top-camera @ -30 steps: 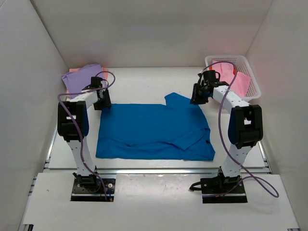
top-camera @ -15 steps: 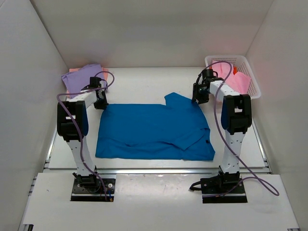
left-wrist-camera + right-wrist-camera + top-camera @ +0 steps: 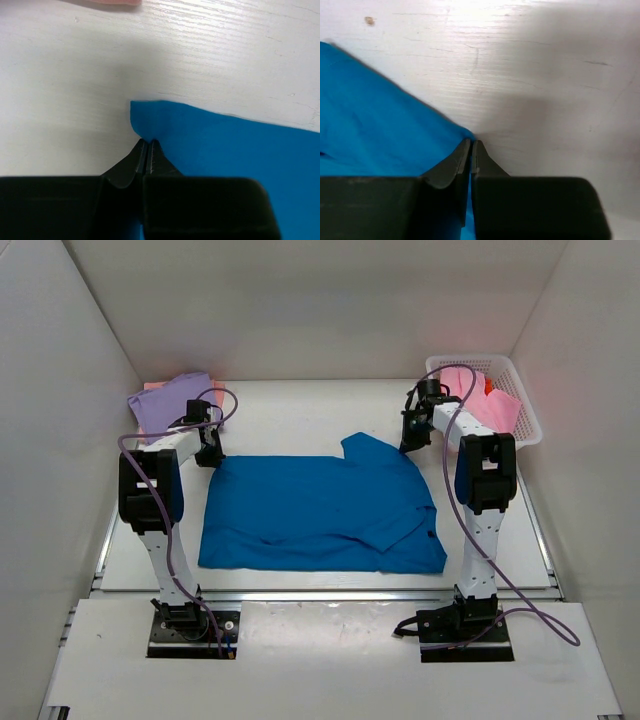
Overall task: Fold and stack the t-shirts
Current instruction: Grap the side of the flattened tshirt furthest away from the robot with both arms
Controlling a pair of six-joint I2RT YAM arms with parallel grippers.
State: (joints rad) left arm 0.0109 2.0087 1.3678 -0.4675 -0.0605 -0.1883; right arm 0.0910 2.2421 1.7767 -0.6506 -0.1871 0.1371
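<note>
A bright blue t-shirt lies spread flat in the middle of the table, its near right part folded over. At its far left corner my left gripper is shut on the cloth; the left wrist view shows the closed tips pinching the blue corner. The right gripper is shut on the far right corner, and the right wrist view shows its tips closed on the blue edge. A lavender t-shirt lies folded on a salmon one at the back left.
A white mesh basket stands at the back right, holding a light pink t-shirt and a bit of orange cloth. White walls close in on three sides. A metal rail runs along the table's near edge.
Both grippers have closed on the blue t-shirt's far corners, the left one first. The right gripper moved a little toward the back before shutting.
</note>
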